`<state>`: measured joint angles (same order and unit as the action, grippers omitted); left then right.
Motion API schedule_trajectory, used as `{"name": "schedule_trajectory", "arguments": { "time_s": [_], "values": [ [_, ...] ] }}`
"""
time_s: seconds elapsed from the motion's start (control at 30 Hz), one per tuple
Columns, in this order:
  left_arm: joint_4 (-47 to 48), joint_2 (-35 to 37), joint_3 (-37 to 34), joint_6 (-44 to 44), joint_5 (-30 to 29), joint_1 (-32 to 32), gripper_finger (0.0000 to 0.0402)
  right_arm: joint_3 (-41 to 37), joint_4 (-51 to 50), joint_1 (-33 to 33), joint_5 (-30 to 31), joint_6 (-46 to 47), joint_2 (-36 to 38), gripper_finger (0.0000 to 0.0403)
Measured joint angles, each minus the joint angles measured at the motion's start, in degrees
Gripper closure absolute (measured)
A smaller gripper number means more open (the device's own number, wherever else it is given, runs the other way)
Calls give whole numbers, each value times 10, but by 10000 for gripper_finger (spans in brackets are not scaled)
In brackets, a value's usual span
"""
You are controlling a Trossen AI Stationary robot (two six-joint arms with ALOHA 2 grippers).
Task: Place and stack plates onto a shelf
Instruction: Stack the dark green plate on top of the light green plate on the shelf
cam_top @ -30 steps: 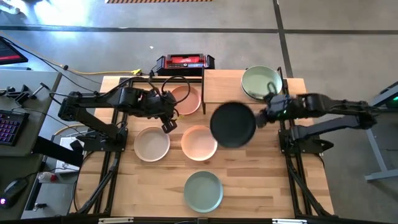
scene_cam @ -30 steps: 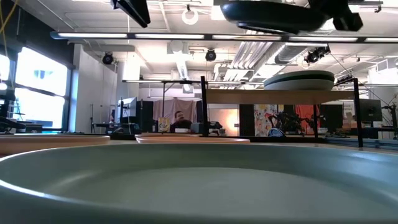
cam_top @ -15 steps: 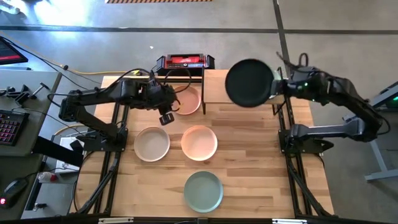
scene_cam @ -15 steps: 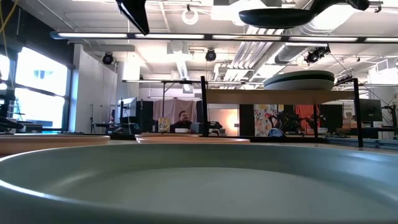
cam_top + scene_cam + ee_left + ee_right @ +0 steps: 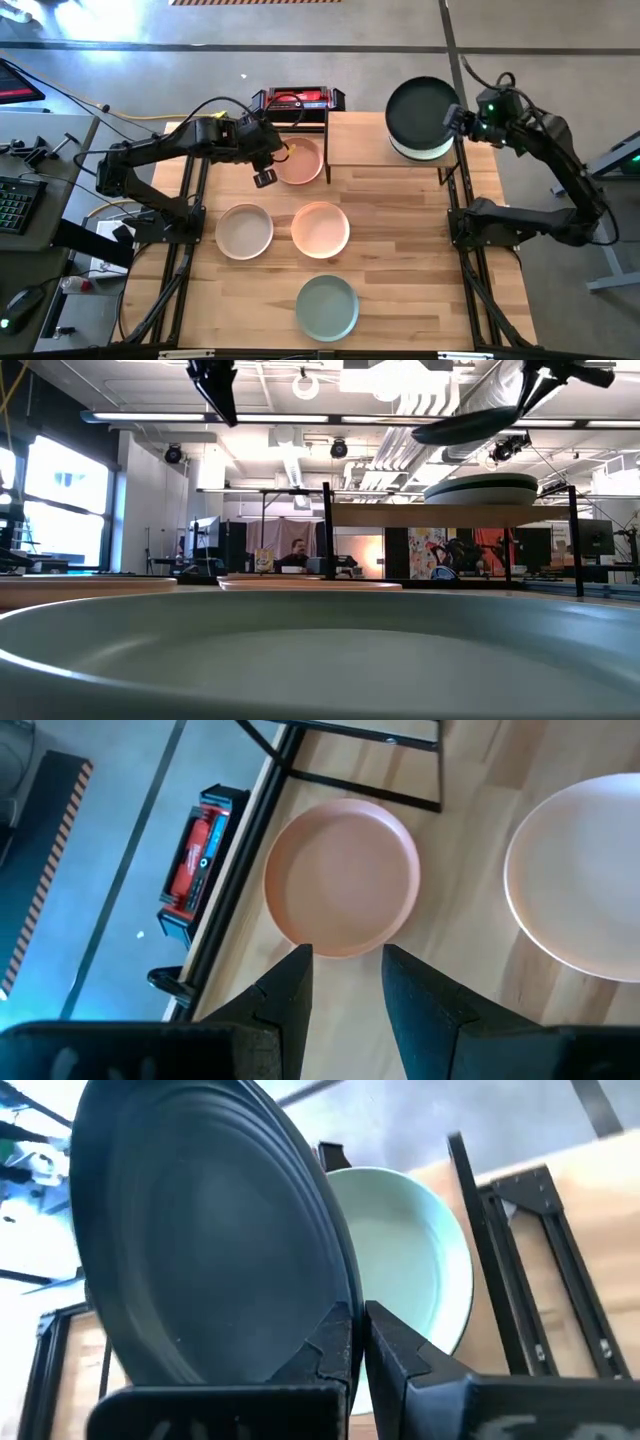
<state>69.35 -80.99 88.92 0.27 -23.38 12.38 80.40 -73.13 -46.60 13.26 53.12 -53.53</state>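
While the right tool (image 5: 357, 1342) pinches its rim, the black plate (image 5: 200, 1240) looks matte, round, tilted.

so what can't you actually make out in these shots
- How many plates sit in the shelf stack: in the high view the black plate, held in the right gripper, covers most of it.
- Shelf top surface: low view shows only its edge.
- Peach and cream plates: low view, partly hidden behind the sage plate filling the foreground.
- Person in the room: too small.
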Motion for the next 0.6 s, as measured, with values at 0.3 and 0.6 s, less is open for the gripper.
{"name": "schedule_trajectory", "arguments": {
  "time_s": [0.3,0.6],
  "values": [
    [0,0,0,11,4,24,289,0,-26,-97,-93,5,-51,403],
    [0,0,0,11,4,30,289,0,-45,-117,-88,32,-90,403]
  ]
}}
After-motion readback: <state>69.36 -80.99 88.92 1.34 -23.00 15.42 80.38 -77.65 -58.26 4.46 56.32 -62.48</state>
